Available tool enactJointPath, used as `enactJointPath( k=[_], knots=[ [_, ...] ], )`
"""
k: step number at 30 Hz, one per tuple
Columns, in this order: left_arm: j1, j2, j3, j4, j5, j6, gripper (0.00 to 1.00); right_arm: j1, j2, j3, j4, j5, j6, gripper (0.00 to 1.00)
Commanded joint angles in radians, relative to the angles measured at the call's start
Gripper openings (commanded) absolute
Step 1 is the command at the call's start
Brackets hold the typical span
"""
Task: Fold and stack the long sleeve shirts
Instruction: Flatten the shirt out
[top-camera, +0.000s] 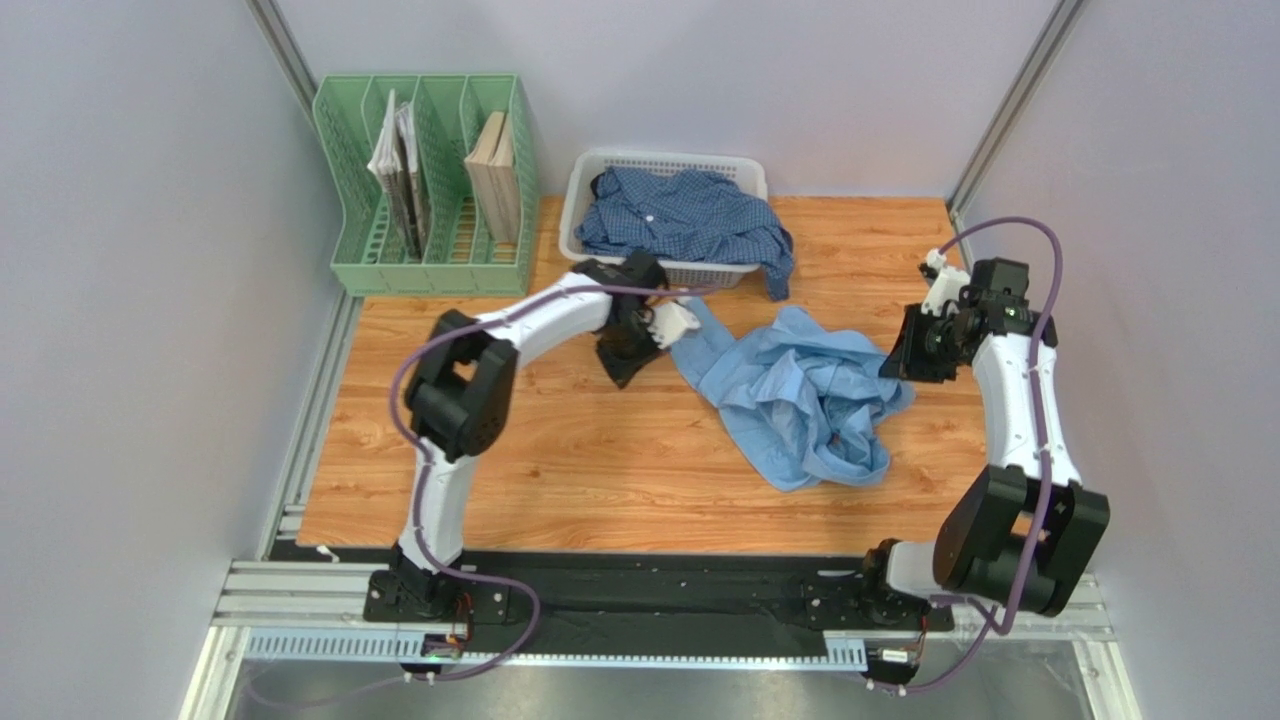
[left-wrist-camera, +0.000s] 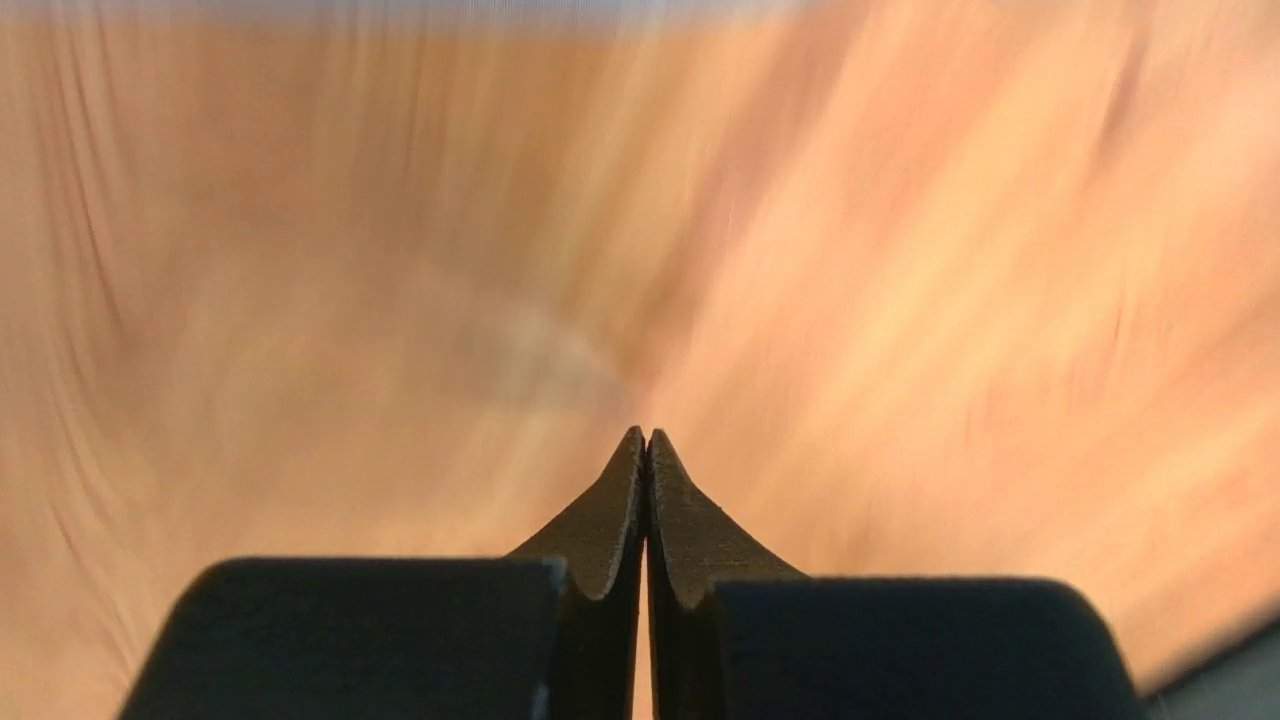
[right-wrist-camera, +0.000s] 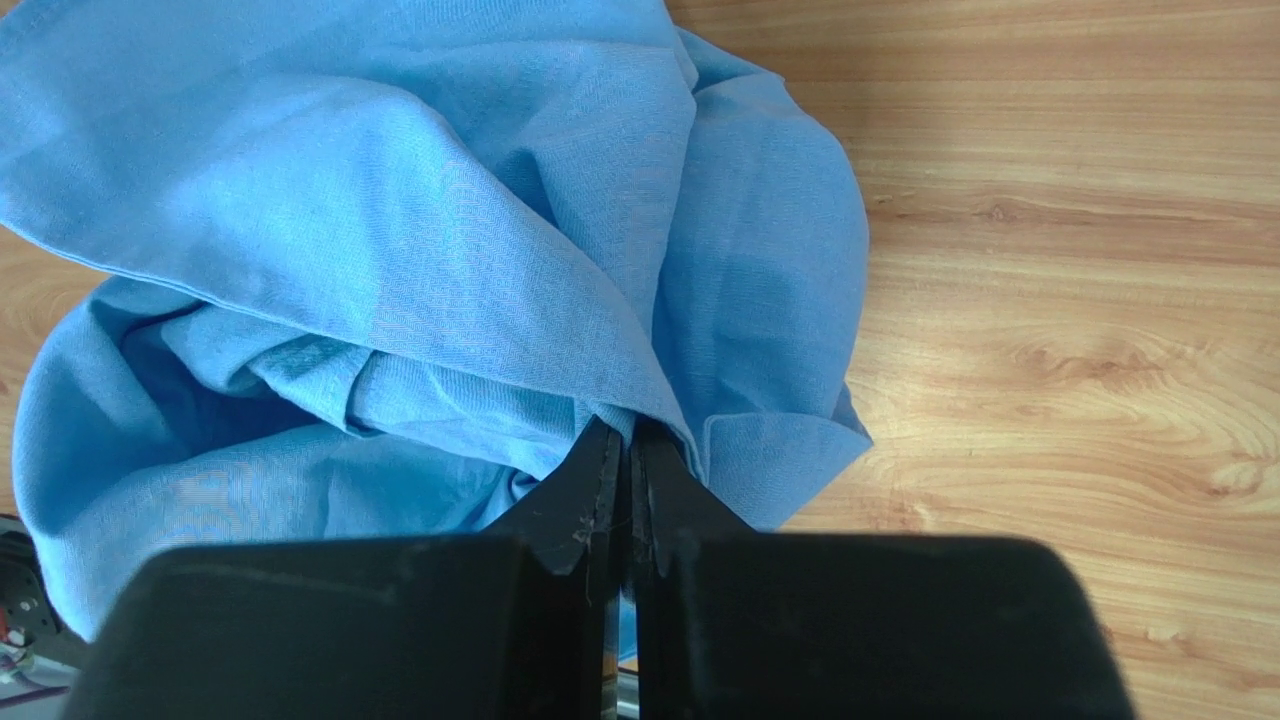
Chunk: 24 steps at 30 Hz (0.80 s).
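while the light-blue shirt (top-camera: 804, 393) is lying crumpled mid-table, the checked shirt (top-camera: 684, 210) in the far basket (top-camera: 576, 225), left gripper (top-camera: 628, 360) is hanging clenched, seemingly empty, and right gripper is clenched on a fold of the light-blue shirt. spreading is likely needing opened jaws on corners.

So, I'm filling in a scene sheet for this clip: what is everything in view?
Light blue shirt: one, light blue, crumpled on the table, centre-right.
Checked shirt: one, darker blue, in the basket, spilling over its front rim.
Basket: one, white, back of the table.
File rack: one, green, back left.
Books or folders: two bunches, dark and tan, upright in the rack.
Table: one, wood-grain.
Left arm, right arm: white and black, bases at the near edge.
Left claw: shut, empty, over bare wood.
Right claw: shut, tips at the light blue shirt's edge.
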Motion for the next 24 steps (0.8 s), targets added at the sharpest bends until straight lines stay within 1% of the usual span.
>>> enactJointPath(
  k=[1, 2, 3, 4, 5, 6, 7, 8, 9, 10, 11, 12, 13, 14, 16, 18, 19, 21, 23, 24],
  knots=[
    [0.149, -0.391, -0.217, -0.031, 0.079, -0.019, 0.00, 0.004, 0.076, 0.063, 0.088, -0.031, 0.023, 0.05],
    [0.168, -0.433, -0.285, -0.030, 0.074, -0.002, 0.00, 0.007, 0.099, 0.071, 0.111, -0.031, 0.029, 0.10],
    [0.198, -0.469, -0.314, -0.034, 0.059, 0.005, 0.00, 0.011, 0.152, 0.082, 0.119, -0.027, 0.033, 0.14],
    [0.215, -0.526, -0.339, -0.036, 0.054, 0.013, 0.00, 0.013, 0.180, 0.115, 0.122, -0.022, 0.030, 0.20],
    [0.229, -0.546, -0.378, -0.037, 0.065, 0.021, 0.00, 0.011, 0.205, 0.135, 0.107, -0.019, 0.021, 0.37],
    [0.240, -0.560, -0.391, -0.054, 0.130, 0.062, 0.00, 0.010, 0.246, 0.164, 0.081, -0.020, 0.003, 0.44],
    [0.237, -0.576, -0.399, -0.062, 0.160, 0.077, 0.00, 0.004, 0.253, 0.210, 0.047, -0.034, -0.056, 0.49],
    [0.239, -0.577, -0.391, -0.072, 0.194, 0.081, 0.02, -0.016, 0.245, 0.221, 0.001, -0.081, -0.071, 0.68],
    [0.239, -0.579, -0.382, -0.074, 0.278, 0.078, 0.16, -0.032, 0.228, 0.223, -0.016, -0.117, -0.084, 0.86],
    [0.239, -0.579, -0.364, -0.068, 0.316, 0.070, 0.27, -0.044, 0.170, 0.221, -0.031, -0.156, -0.126, 0.99],
    [0.239, -0.582, -0.356, -0.041, 0.355, 0.053, 0.43, -0.053, 0.138, 0.214, -0.079, -0.237, -0.161, 1.00],
    [0.239, -0.586, -0.348, -0.022, 0.417, 0.027, 0.69, -0.053, 0.107, 0.208, -0.108, -0.279, -0.196, 1.00],
    [0.239, -0.585, -0.339, -0.001, 0.447, 0.015, 0.72, -0.052, 0.043, 0.195, -0.160, -0.330, -0.268, 1.00],
    [0.239, -0.583, -0.336, 0.048, 0.485, 0.006, 0.87, -0.047, 0.015, 0.165, -0.173, -0.420, -0.288, 1.00],
    [0.236, -0.551, -0.307, 0.082, 0.508, 0.007, 0.88, -0.026, -0.036, 0.139, -0.185, -0.468, -0.308, 1.00],
    [0.228, -0.484, -0.266, 0.107, 0.507, 0.012, 0.88, 0.034, -0.039, 0.137, -0.197, -0.493, -0.309, 1.00],
    [0.228, -0.461, -0.221, 0.119, 0.508, -0.001, 0.88, 0.052, -0.030, 0.140, -0.196, -0.497, -0.301, 1.00],
    [0.220, -0.375, -0.175, 0.177, 0.484, -0.033, 0.89, 0.126, -0.017, 0.142, -0.188, -0.468, -0.266, 1.00],
    [0.196, -0.315, -0.083, 0.208, 0.440, -0.086, 0.89, 0.196, 0.001, 0.138, -0.188, -0.435, -0.258, 1.00],
    [0.187, -0.250, -0.048, 0.213, 0.423, -0.109, 0.89, 0.218, 0.004, 0.122, -0.184, -0.416, -0.250, 0.99]
  ],
)
